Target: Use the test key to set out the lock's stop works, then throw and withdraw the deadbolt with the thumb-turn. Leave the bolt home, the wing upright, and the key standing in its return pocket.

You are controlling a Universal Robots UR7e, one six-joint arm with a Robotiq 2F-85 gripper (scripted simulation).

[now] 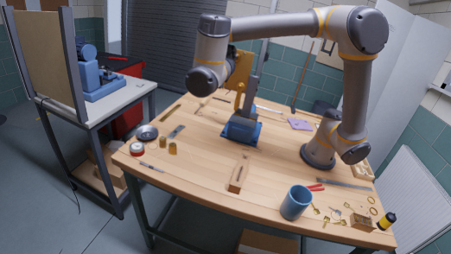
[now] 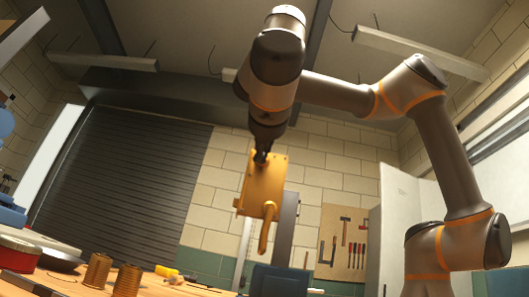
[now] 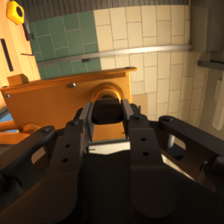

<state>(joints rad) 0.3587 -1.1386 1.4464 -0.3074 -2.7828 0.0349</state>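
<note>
The brass lock case [image 2: 262,185] stands upright on a grey post [image 1: 249,97] clamped in a blue vise [image 1: 242,128] at the middle of the bench. Its thumb-turn wing [image 2: 267,225] hangs downward from the face of the plate. In the wrist camera a dark key bow [image 3: 106,112] sits in front of the arched keyhole boss [image 3: 107,91] near the case's upper edge. The wooden return block [image 1: 239,174] with its slot lies flat on the near bench. My gripper [image 3: 106,114] is at the top of the case, closed on the key bow.
Behind the work are a roller shutter [image 2: 124,183] and tiled wall. A blue cup [image 1: 296,202], loose brass keys [image 1: 330,220] and a small parts block [image 1: 360,221] sit at the near right corner. Two brass cylinders [image 1: 167,145], a red tin [image 1: 137,149] and a dish [image 1: 147,132] lie left.
</note>
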